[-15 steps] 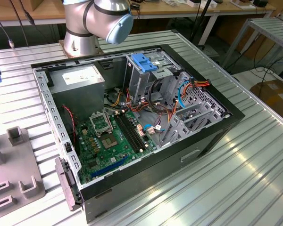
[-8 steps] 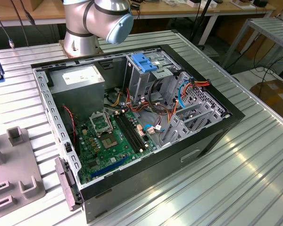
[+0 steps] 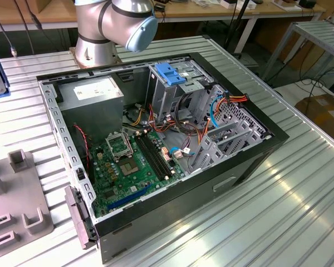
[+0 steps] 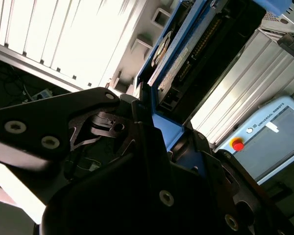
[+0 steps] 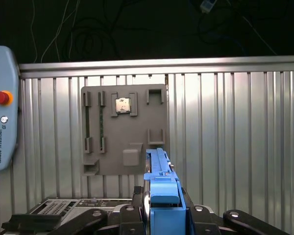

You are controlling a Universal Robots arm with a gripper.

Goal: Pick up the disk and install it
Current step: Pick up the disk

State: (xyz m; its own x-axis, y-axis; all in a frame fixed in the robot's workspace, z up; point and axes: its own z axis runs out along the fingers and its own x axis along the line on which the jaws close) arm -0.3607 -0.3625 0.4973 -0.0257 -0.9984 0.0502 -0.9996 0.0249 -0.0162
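Above ribbed aluminium table (image 5: 235,137) with open room: flat, blue-framed dark metal disk (image 5: 164,188), edge-on, apparently clamped in black gripper (image 5: 164,220).

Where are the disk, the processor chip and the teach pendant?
disk (image 5: 162,193), first wrist view, on its blue carrier.
processor chip (image 5: 122,105), first wrist view, on its metal face.
teach pendant (image 5: 7,73), first wrist view, on its pale casing.
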